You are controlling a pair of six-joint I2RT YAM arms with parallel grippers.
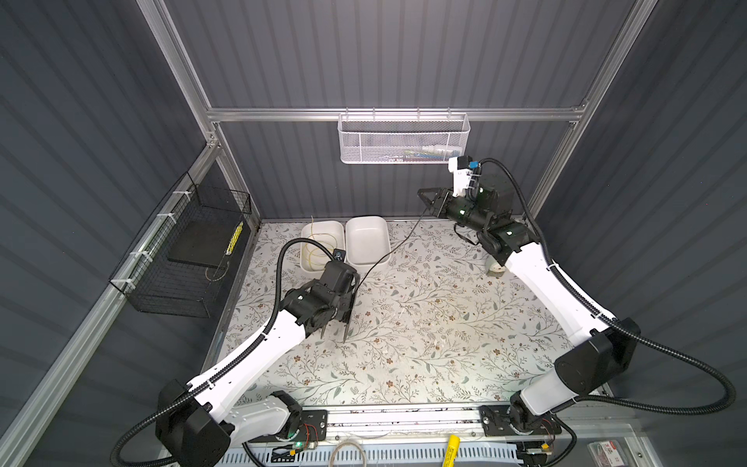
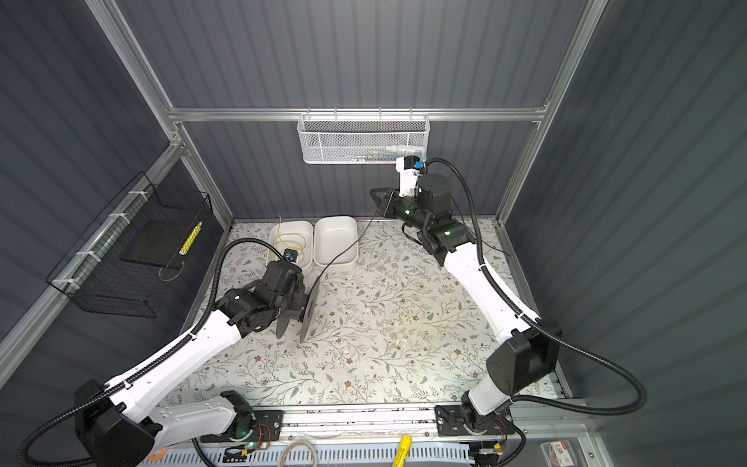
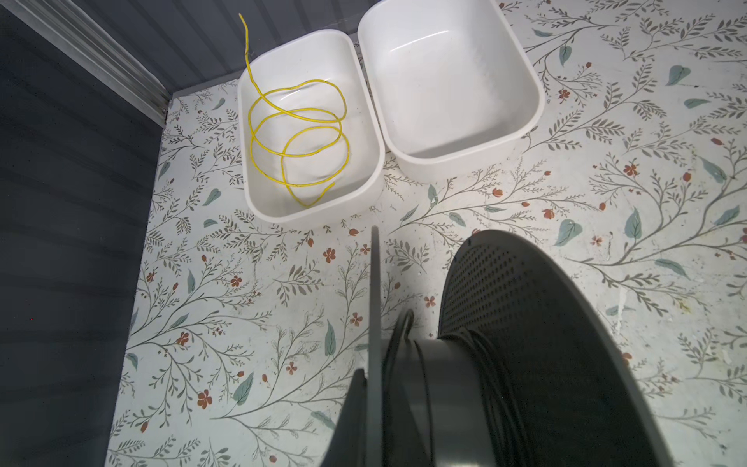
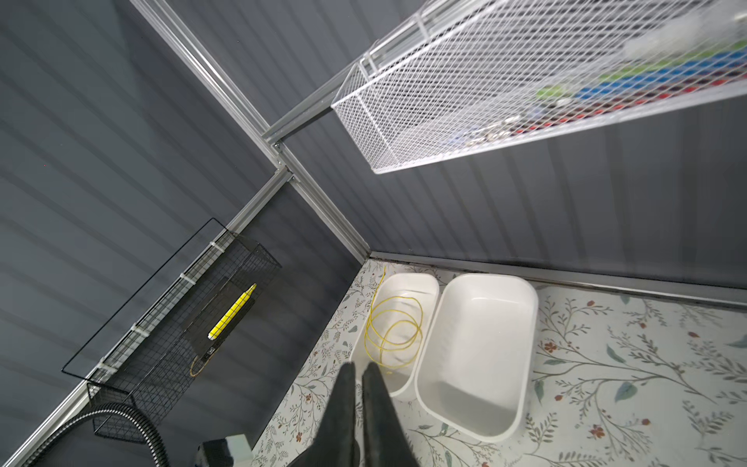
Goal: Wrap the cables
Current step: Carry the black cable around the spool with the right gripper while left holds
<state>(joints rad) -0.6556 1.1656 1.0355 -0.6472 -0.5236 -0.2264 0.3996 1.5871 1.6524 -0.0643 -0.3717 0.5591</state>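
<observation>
- My left pincer (image 1: 349,293) is clamped tight on one flange of a black spool (image 1: 347,321). It holds the spool on edge over the left half of the floral surface (image 1: 424,343), just in front of two white bins.
- I cannot tell whether the spool's lower rims touch the surface.
- The black cord (image 1: 404,234) is partly wound on the spool's hub, and the left wrist view shows several turns (image 3: 499,364) against the perforated flange.
- From the spool the cord climbs through the air, crossing the front corner of the right-hand bin (image 1: 366,218), up to my right pincer.
- My right pincer (image 1: 421,193) hangs high over the surface's back edge, right of the bins and just below a white mesh basket (image 1: 404,141) on the back wall.
- Its fingers (image 4: 343,404) stand narrow, only a slit apart. In both top views they pinch the cord's upper end, though the right wrist view does not show the cord between them.
- The left-hand bin (image 1: 323,222), nearest the back left corner, holds a loose yellow wire coil (image 3: 299,133).
</observation>
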